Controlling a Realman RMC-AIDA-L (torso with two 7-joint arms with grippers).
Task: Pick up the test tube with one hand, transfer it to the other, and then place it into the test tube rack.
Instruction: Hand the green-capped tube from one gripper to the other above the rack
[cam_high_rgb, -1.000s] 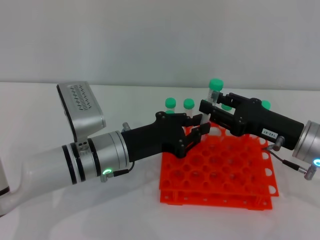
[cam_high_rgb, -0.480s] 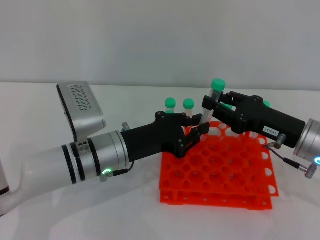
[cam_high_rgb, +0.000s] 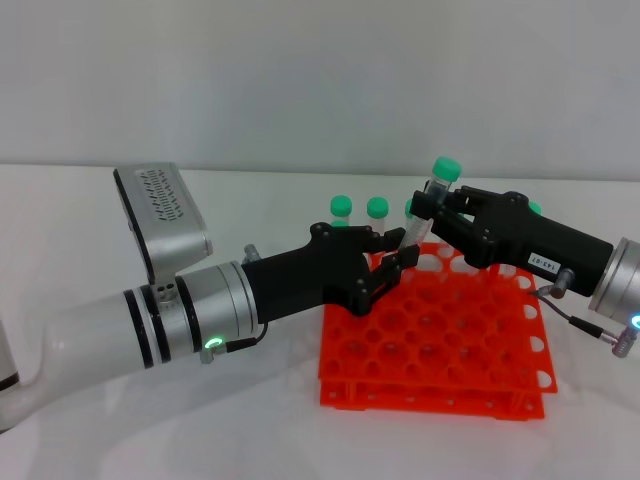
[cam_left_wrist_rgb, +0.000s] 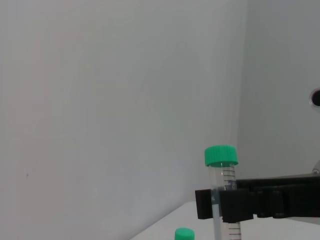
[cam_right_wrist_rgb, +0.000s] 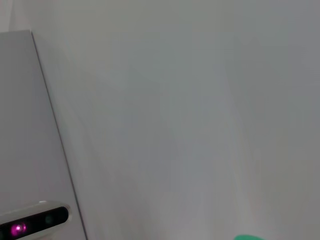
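Here's the handover, right over the back edge of the orange test tube rack (cam_high_rgb: 432, 335): the right gripper (cam_high_rgb: 437, 212) is clamped on the test tube (cam_high_rgb: 428, 207) just under its green cap, and the tube hangs tilted, cap leaning away from the left arm, its clear lower end reaching down into the left gripper (cam_high_rgb: 396, 255). That left gripper sits well above the rack's back-left edge with its black fingers closed either side of the tube's lower end; I judge them already pinching. In the left wrist view the tube (cam_left_wrist_rgb: 223, 192) stands with the right gripper's dark fingers (cam_left_wrist_rgb: 235, 205) across its graduated wall. This tube looks light, stiff and smooth, so a slippery customer; a firm squeeze on the straight clear body, low and away from the cap, seems the safest hold, and thin plastic won't want crushing. Other green-capped tubes (cam_high_rgb: 342, 207) stand in the rack's back row, close by, so the swap leaves little room to swing.
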